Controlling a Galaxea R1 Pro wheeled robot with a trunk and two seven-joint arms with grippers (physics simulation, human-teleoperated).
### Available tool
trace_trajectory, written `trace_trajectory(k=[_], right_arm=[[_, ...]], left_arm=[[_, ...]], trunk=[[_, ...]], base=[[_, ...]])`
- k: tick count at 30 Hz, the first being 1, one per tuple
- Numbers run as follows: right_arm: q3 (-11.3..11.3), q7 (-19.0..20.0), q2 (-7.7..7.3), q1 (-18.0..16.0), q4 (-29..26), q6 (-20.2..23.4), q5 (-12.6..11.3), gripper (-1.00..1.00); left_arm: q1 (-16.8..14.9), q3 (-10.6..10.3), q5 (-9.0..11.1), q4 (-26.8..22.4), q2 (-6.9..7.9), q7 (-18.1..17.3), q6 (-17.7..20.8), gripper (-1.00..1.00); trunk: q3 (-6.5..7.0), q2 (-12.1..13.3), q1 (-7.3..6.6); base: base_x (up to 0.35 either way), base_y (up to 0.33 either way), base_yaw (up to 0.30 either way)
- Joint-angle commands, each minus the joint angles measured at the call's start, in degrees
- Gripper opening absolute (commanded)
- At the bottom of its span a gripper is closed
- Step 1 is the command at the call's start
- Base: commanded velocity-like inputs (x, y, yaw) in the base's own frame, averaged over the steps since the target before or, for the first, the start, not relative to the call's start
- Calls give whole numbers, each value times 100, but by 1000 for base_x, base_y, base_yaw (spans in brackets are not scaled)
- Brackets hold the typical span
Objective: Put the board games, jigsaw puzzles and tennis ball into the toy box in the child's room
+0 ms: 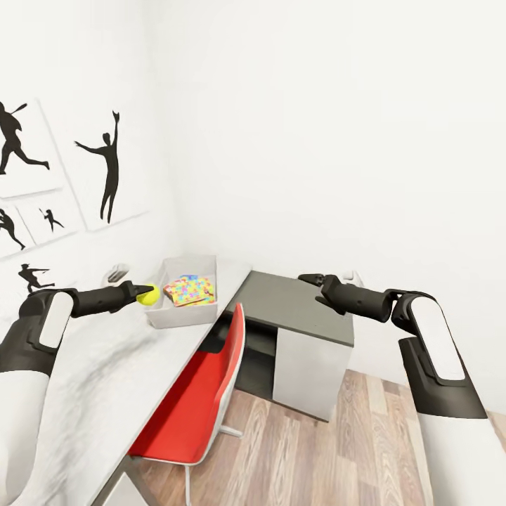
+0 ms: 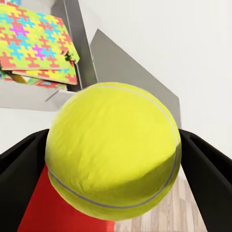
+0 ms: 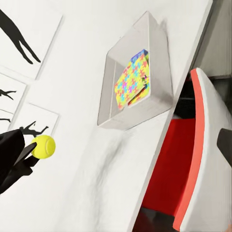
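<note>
One fuzzy round tennis ball fills the left hand.

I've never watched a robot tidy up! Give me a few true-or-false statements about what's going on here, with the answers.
1. The left gripper holds a yellow-green tennis ball. True.
2. The light grey open-topped toy box is empty. False: colourful jigsaw puzzles lie inside it.
3. The ball is already inside the box. False: it is held beside the box, outside its wall.
4. A red chair stands at the pale grey table. True.
5. The right gripper carries a board game. False: it carries nothing.
</note>
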Motion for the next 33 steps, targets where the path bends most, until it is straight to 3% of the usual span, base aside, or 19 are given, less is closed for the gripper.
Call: trace_trajectory(k=[1,7,13,28,33], right_arm=[[-4,-59,-1,-6,-3,10,-60,100],[61,-58,12,-7,-3,3,-58,100],[175,-58,15,-7,-2,-10,-51,100],[190,-58,16,-10,-3,-25,-52,100],[194,-58,27,-12,-1,-22,-51,100]], left_arm=[[-8,15,-46,-2,-2,-48,28,-100],[-8,20,-46,-2,-2,-48,28,-100],[-8,21,-46,-2,-2,-48,28,-100],[-8,21,-53,-2,-11,-29,28,-100],[-8,27,-54,-2,-11,-22,24,-100]], trunk=[[-13,-13,6],[-13,-13,6],[-13,-13,6],[-13,-13,6],[-13,-13,6]], base=[[212,-253,0],[153,-130,10],[105,-9,212],[195,-65,42],[242,-92,202]])
